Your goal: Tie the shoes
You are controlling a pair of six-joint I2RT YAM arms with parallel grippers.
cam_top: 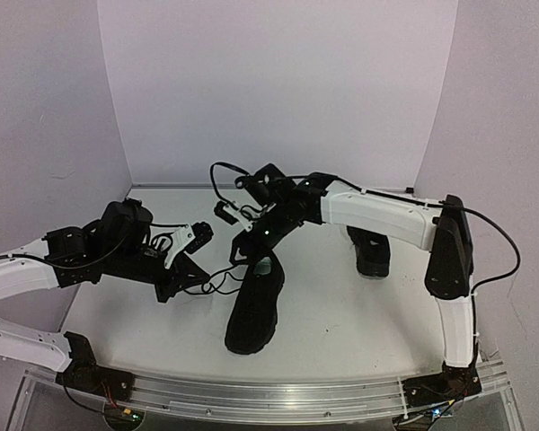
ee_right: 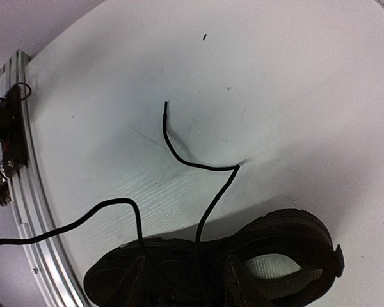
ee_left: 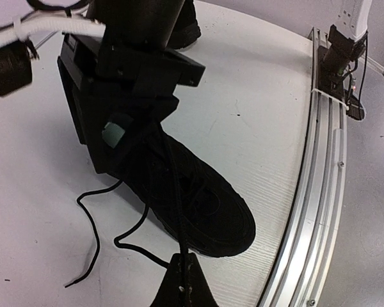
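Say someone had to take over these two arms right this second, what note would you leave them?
The left gripper is shut on a lace, taut from the near shoe.
The right gripper hangs low over that shoe; open or shut, unclear.
The other shoe stands farther back on the table.
Done: one lace in hand. Left: no knot shows, a second lace end lies loose, both shoes need tying.

Soft, even light; perhaps slight blur.

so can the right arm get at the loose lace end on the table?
Likely yes: right gripper hangs over the shoe, and the lace end lies on bare table beside it, uncovered.
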